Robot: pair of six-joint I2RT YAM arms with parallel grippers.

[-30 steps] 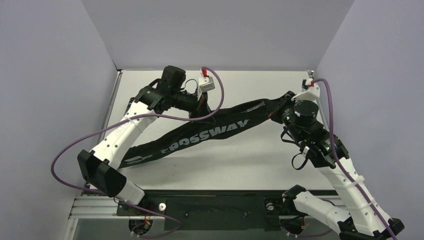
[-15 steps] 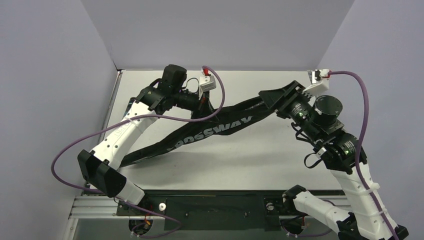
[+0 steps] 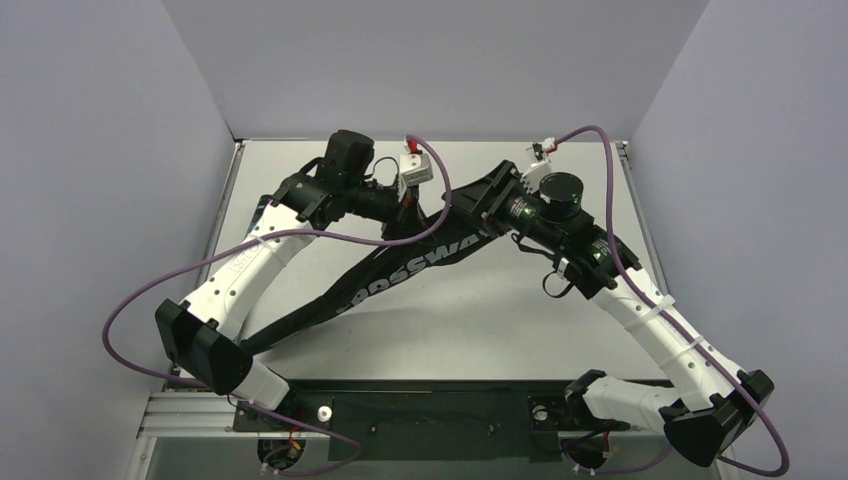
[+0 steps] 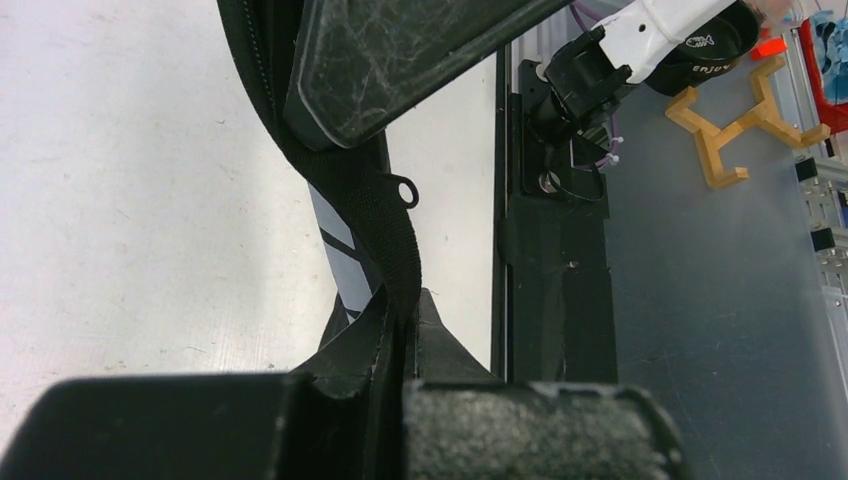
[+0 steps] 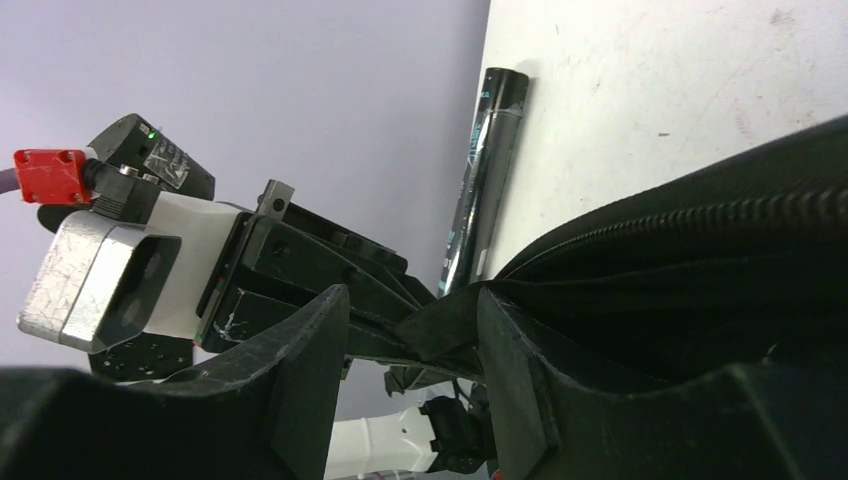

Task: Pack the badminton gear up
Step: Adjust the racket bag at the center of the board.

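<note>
Swinging in from the right side of the counter [image 3: 560, 320], the right arm has brought the right fingers [image 3: 480, 200] to the top end of the bag [image 3: 400, 270]. That end has come with it toward the middle of the far edge. The bag now runs at a steeper slant than a second ago, from the near left corner up to a point past the middle. Its white lettering is partly hidden where the fabric folds.

The left fingers [image 3: 408, 213] sit where they were, just beside the right ones, over the upper part of the bag. In the left wrist view the left fingers [image 4: 392, 360] are pinched shut on a fold of the bag [image 4: 350, 190], which rises from them as a dark band.

In the right wrist view the right fingers [image 5: 412, 310] stand about halfway apart. A flap of the bag's [image 5: 700, 270] zippered edge lies between them, with a gap showing on one side, so they do not clamp it.

Beyond that flap a long black tube [image 5: 480, 180] with teal print lies flat on the counter [image 5: 680, 90], right along the edge where it meets the purple wall [image 5: 300, 90].
</note>
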